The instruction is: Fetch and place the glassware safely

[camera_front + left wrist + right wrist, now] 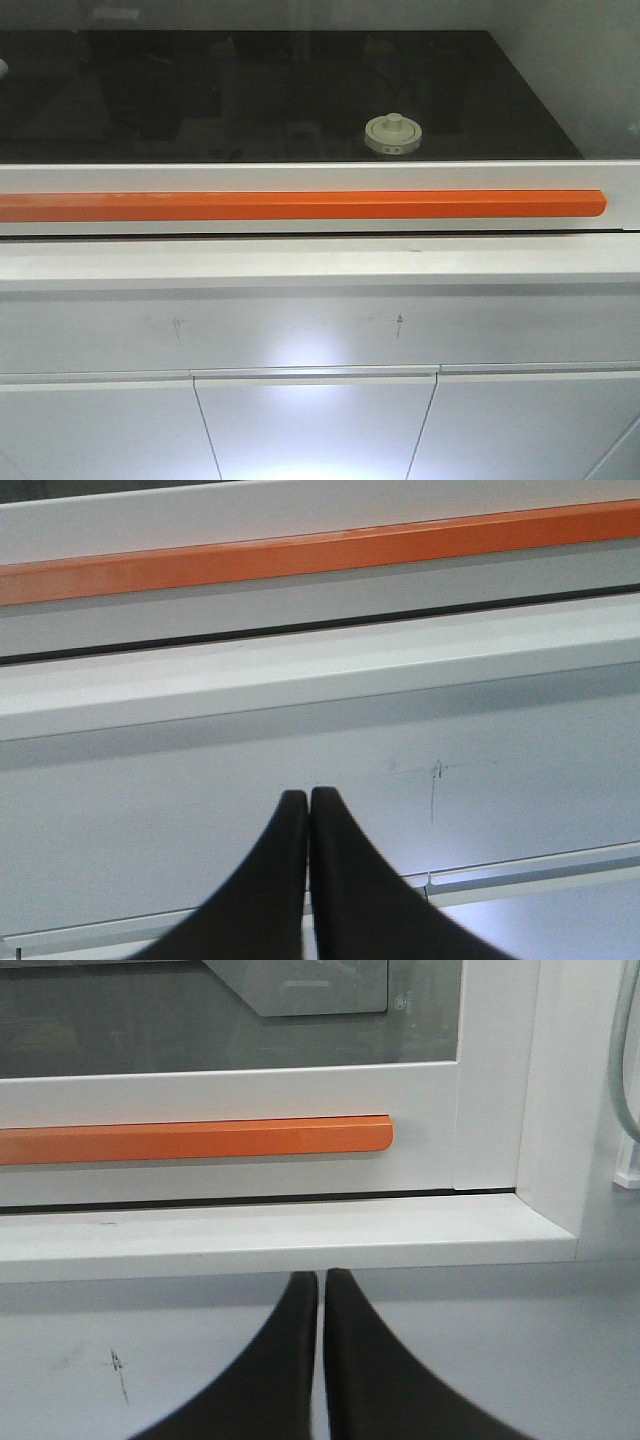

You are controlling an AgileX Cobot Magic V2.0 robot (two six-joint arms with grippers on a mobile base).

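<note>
**Status: Approach Stage, Glassware Not Yet Reached**

**Location of the task item.** The glassware stands upright on the dark table, right of centre and near its front edge. Its cream-white lid with a central knob is plainly visible in the front view. The clear body beneath the lid is hard to make out. Reflections across the dark area suggest that the item sits behind a glazed panel, with the panel's white frame and orange handle bar running across the front below it. Neither wrist view shows the item.

**Gripper state.**
- Left gripper: the jaws are pressed together with no visible gap and hold nothing. It faces the white front panel below the white ledge.
- Right gripper: the jaws are drawn together to a hairline slit and hold nothing. It faces the same ledge, below the right end of the handle bar.

**Progress assessment.** No part of the fetch appears complete. The glassware is untouched, and both grippers sit low, level with the panel above the cabinet doors, well apart from the item.

**Work left, as judged.**
1. If the panel is shut, as it appears, gain access, probably by the handle bar.
2. Open one gripper, reach in and grasp the glassware.
3. Withdraw and set it down. The placement site is not in view.
</note>
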